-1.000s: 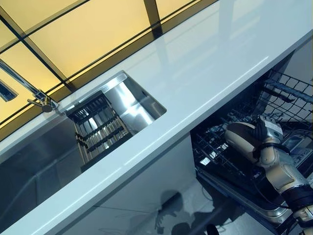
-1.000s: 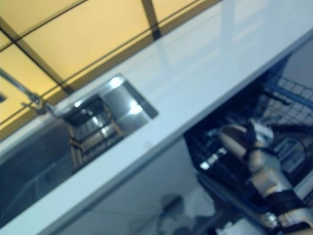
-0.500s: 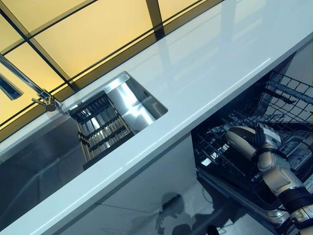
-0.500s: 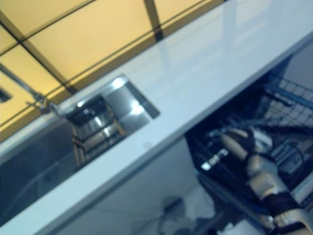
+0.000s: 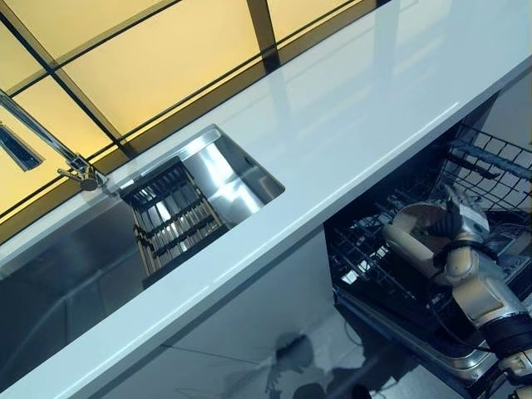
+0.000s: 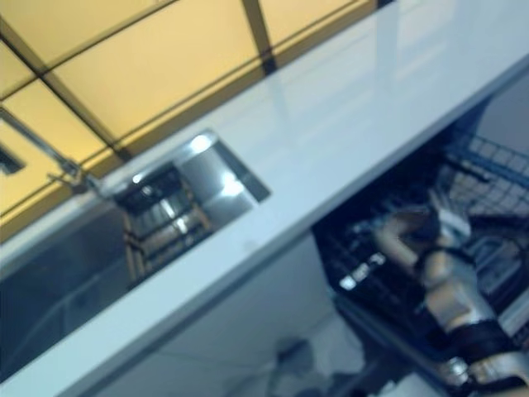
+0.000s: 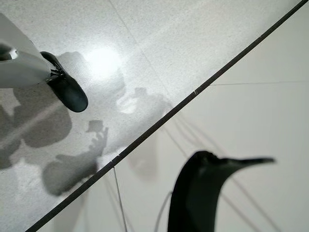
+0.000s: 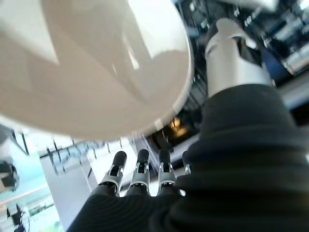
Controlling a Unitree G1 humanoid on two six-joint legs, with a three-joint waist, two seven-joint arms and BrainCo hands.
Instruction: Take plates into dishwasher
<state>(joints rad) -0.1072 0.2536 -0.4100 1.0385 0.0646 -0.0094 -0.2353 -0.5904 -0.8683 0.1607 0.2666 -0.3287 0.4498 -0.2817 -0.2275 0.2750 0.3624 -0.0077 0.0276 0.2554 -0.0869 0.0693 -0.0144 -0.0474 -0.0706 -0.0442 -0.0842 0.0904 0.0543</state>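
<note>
A cream plate (image 5: 413,235) is at my right hand (image 5: 460,235), inside the black wire lower rack (image 5: 490,166) of the open dishwasher under the counter. In the right wrist view the plate (image 8: 91,63) fills the upper left of the frame, with my thumb (image 8: 231,58) at its rim on one side and my fingers (image 8: 140,169) on the other, but the hand is open. The plate stands tilted among the rack's wires. The left wrist view shows a dark part of my left hand (image 7: 203,193) over the floor.
A long white countertop (image 5: 349,125) runs over the dishwasher. A steel sink (image 5: 83,249) with a dark drying rack (image 5: 170,216) and a faucet (image 5: 50,141) lies at the left. The dishwasher's open door (image 5: 416,349) sticks out below. My foot stands on the floor.
My right hand has risen slightly in the rack. The sink and counter have not moved.
</note>
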